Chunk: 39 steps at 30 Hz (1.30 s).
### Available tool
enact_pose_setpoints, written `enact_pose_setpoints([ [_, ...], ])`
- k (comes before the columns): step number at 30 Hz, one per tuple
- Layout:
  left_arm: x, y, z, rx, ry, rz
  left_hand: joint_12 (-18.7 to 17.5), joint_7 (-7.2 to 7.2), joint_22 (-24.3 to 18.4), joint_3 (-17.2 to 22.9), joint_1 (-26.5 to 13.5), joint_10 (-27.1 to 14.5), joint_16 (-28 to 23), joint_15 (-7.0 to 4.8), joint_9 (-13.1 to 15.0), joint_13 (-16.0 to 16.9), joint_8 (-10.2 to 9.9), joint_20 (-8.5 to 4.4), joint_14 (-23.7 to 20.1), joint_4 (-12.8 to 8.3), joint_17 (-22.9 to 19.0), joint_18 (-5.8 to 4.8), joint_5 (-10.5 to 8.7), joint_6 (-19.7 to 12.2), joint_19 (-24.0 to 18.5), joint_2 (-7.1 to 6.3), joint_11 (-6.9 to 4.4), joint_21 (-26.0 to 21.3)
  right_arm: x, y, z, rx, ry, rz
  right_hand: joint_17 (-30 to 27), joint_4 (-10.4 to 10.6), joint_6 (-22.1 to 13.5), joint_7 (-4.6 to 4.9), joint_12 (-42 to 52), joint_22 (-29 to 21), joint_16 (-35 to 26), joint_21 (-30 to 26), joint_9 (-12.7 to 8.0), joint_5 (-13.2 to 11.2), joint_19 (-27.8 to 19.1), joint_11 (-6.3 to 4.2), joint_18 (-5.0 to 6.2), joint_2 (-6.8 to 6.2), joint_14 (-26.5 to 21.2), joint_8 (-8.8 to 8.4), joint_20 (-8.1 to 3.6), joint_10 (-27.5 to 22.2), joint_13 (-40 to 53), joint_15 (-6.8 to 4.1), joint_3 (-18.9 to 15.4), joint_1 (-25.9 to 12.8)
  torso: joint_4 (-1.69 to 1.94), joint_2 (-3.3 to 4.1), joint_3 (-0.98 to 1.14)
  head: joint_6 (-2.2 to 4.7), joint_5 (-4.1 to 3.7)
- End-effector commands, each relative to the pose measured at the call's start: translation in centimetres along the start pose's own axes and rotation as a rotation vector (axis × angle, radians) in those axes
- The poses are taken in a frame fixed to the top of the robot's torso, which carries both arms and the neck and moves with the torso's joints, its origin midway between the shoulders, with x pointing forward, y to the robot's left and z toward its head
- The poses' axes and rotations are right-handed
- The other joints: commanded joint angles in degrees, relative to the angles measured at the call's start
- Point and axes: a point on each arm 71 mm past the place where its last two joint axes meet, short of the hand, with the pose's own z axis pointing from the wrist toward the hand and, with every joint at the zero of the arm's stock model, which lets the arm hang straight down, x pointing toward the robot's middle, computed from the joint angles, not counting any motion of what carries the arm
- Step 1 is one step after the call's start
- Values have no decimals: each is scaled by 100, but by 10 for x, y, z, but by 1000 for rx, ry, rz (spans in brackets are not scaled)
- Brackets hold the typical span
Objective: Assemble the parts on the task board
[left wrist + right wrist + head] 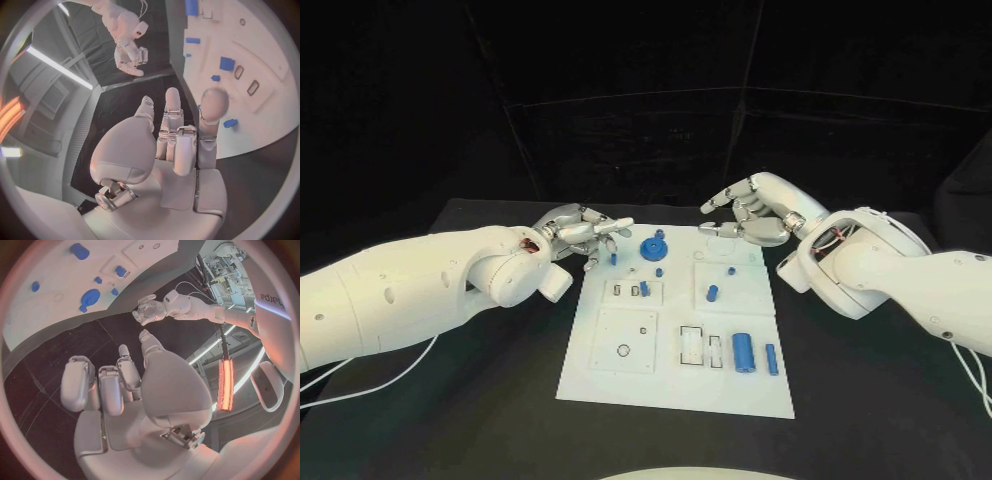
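Task board (pixel 678 385) nearest; blue parts (pixel 743 352) lay loose.
Left hand (pixel 583 237) and right hand (pixel 751 212) hovered, fingers closed; a careless reach risked scattering parts.

1. Setting: robotics laboratory or test cell.
2. Bench (pixel 473 400): black covering, backed by dark curtain panels (pixel 632 110) enclosing the work area.
3. Fixture: white task board (pixel 678 385) with cut-out sockets and small blue parts (pixel 743 353), a test rig, not household ware.
4. Surroundings, wrist views: strip ceiling light (pixel 59 67), bare structural framing, cluttered equipment rack (pixel 228 282).
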Motion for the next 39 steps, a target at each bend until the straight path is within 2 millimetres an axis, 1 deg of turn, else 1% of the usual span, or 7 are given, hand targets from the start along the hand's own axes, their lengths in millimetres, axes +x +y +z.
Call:
enact_pose_setpoints([
  [1,6,9,3,-262,124,342,1146,-41,625,-171,-51,-190,172,3,179,1073,333,-7,549,169,1372,-70,-53,22,-134,92,0,520,-10,-8,-2,56,-32,73,459,7,53,-13,39,5,-2,23,6,37,-9,-9,-73,38,371,32,-53,46,14,-39,-54,21,-32,-90,38,-57,33],
  [4,7,5,10,-331,135,473,2068,-111,825,-282,-115,-138,169,-43,378,1998,638,3,551,307,1372,-58,-51,16,-173,145,-43,684,-16,-15,-4,92,-47,71,439,15,63,-21,52,-4,-13,18,7,63,-11,-16,-71,37,368,49,-59,63,24,-46,-83,12,-30,-145,62,-80,51],
  [8,9,0,20,-401,136,601,2580,-182,1108,-386,-181,-196,196,-98,651,2493,995,-21,566,477,1420,-85,-56,-102,-75,239,-73,874,-19,-21,-4,134,-59,87,408,23,76,-36,69,-23,-34,8,4,195,-14,-33,-68,57,362,88,-77,93,36,-62,-140,22,-48,-192,79,-108,53],
  [14,18,-8,35,-441,145,699,2726,-190,1123,-414,-63,-374,147,-108,1004,2604,1392,-48,545,536,1343,-91,-65,-387,-10,364,-86,855,-19,-26,-2,176,-62,97,369,25,73,-38,63,-64,-55,-12,1,226,-31,-34,-61,55,354,95,-81,93,29,-65,-159,22,-57,-219,103,-149,78],
  [17,23,-11,41,-449,148,735,2945,-206,1630,-480,-77,-309,249,-123,1193,2827,1610,-60,592,571,1511,-178,-58,-478,169,337,-108,1171,-19,-28,0,189,-62,99,333,28,69,-38,50,-99,-74,-29,-1,249,-46,-35,-54,53,347,99,-83,85,15,-67,-175,20,-70,-217,113,-166,86],
  [26,36,-17,54,-460,165,800,3287,-247,2139,-659,-142,-238,258,-151,1680,3159,2117,-88,596,712,1526,-259,-53,-769,312,324,-139,1498,-18,-30,2,203,-54,100,281,21,58,-42,26,-155,-107,-60,-7,309,-69,-38,-44,33,335,114,-88,71,-9,-71,-223,34,-55,-198,96,-154,69],
  [39,50,-16,66,-484,201,873,3364,-252,2219,-698,-148,-226,258,-154,1819,3233,2243,-92,596,740,1526,-270,-53,-864,323,340,-143,1550,-17,-33,5,212,-39,98,249,16,59,-43,15,-184,-125,-75,-8,315,-82,-40,-39,19,328,120,-89,64,-20,-72,-239,39,-63,-190,84,-207,71],
])
